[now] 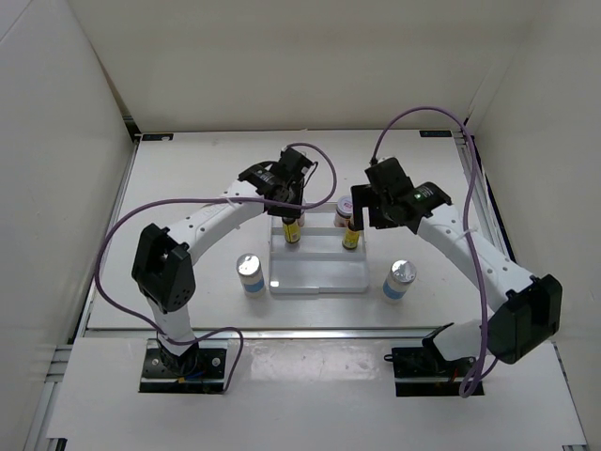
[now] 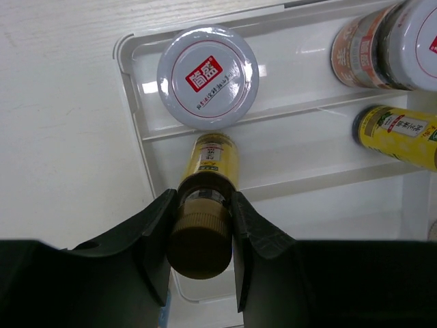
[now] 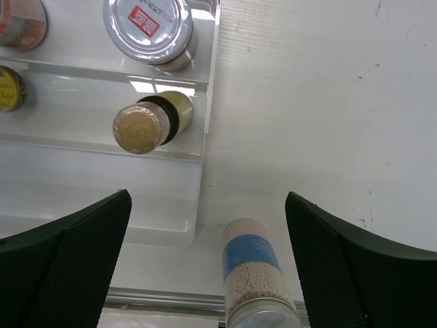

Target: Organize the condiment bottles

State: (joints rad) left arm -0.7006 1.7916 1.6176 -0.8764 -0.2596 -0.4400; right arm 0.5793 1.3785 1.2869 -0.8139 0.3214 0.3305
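Observation:
My left gripper (image 2: 202,205) is shut on the neck of a slim dark yellow-labelled bottle (image 2: 212,160), which stands in the middle slot of the white tray (image 2: 307,143). A squat jar with a red-marked lid (image 2: 207,76) sits in the far slot beside it. A second jar (image 3: 151,27) and a second yellow-labelled bottle (image 3: 147,125) stand at the tray's right end. My right gripper (image 3: 208,198) hangs open above the table right of the tray, holding nothing. One blue-labelled shaker (image 3: 256,273) stands on the table below it. The other shaker (image 1: 250,272) stands left of the tray (image 1: 319,277).
White walls close in the table on the left, back and right. A metal rail (image 3: 164,299) runs along the near table edge, just in front of the right shaker. Purple cables loop over both arms.

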